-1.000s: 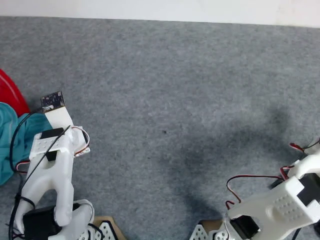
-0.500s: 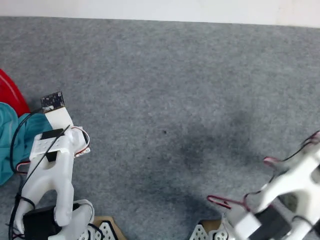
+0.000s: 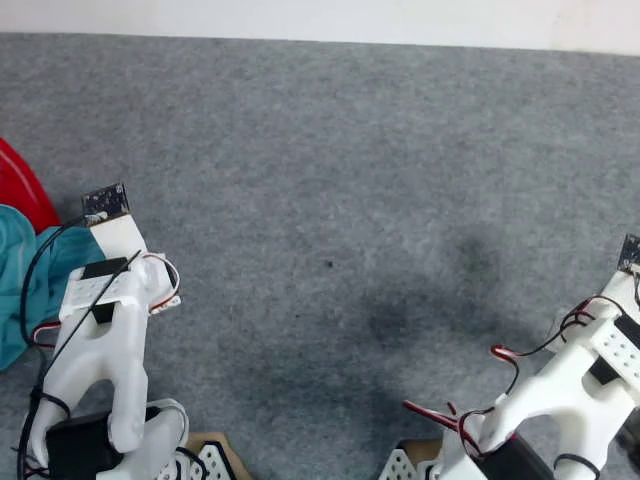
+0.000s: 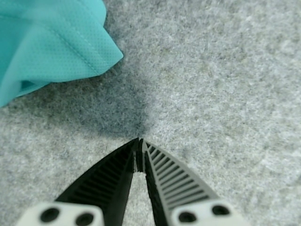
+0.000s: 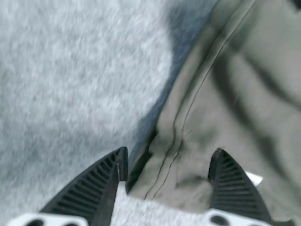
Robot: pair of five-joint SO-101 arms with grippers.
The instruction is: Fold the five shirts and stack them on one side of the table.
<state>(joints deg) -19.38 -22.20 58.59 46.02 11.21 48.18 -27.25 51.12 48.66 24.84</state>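
Left gripper [image 4: 140,155]: at 8 o'clock, fingers closed together, empty, over the grey table [image 3: 330,150].
Teal shirt [image 4: 47,42]: crumpled at the table's 9 o'clock edge, near that gripper but apart from it.
Red cloth [image 3: 14,188]: at 10 o'clock, just beside the teal one.
Right gripper [image 5: 169,153]: at 4 o'clock, fingers spread wide.
Olive shirt [image 5: 235,94]: rumpled, its edge seen between the spread fingers.

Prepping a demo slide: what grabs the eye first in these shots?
A teal shirt lies bunched at the edge of the grey table on the left arm's side, beside a red object. The right gripper hangs open over the edge of an olive shirt, while the left gripper is shut over the table, near the teal shirt.
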